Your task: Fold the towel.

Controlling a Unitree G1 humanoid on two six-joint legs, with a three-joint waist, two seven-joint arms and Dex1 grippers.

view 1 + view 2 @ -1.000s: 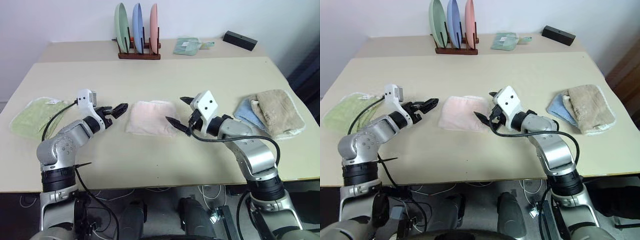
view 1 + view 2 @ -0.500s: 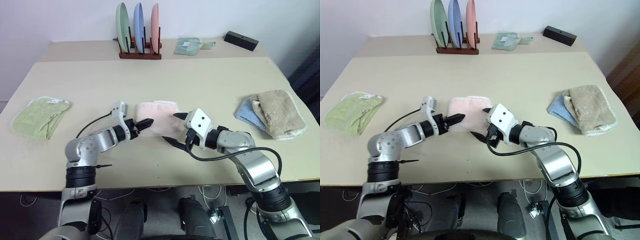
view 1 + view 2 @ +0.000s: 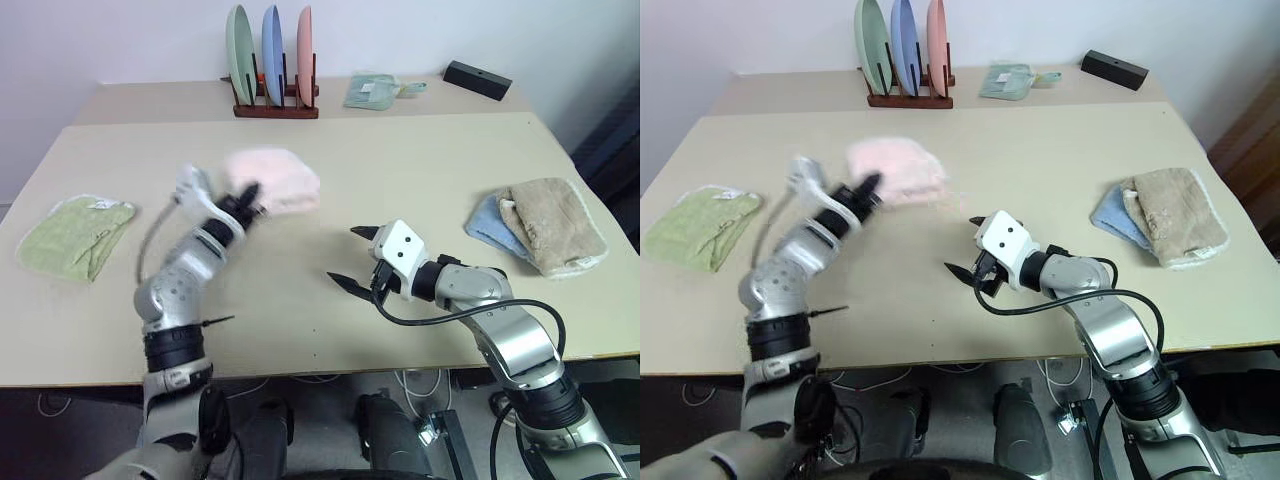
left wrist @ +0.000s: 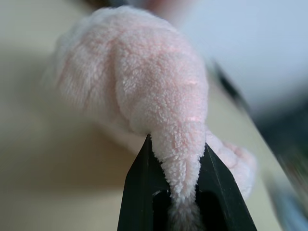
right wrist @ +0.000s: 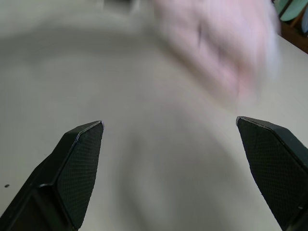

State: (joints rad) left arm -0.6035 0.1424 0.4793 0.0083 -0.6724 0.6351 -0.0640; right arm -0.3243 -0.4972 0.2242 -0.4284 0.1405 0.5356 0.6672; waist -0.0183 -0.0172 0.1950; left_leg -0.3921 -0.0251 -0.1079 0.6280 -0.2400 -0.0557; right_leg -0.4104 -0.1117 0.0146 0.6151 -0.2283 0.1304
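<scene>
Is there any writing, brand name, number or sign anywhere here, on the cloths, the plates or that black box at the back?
No readable text.
Green cloth: small white tag, too small to read.
Small teal thing with a handle at the back: pale label, too small to read.
Black box: no marking that can be made out.
Plates in the rack: plain.
Pink towel in the left gripper: no print showing.

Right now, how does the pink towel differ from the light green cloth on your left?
The towel is pale pink; the light green cloth is green. The towel is bunched and lifted, pinched in the shut left gripper; the green cloth lies flat on the table, untouched. The towel hangs nearer the table's middle; the green cloth sits by its left edge. Both look like fluffy terry.
</scene>
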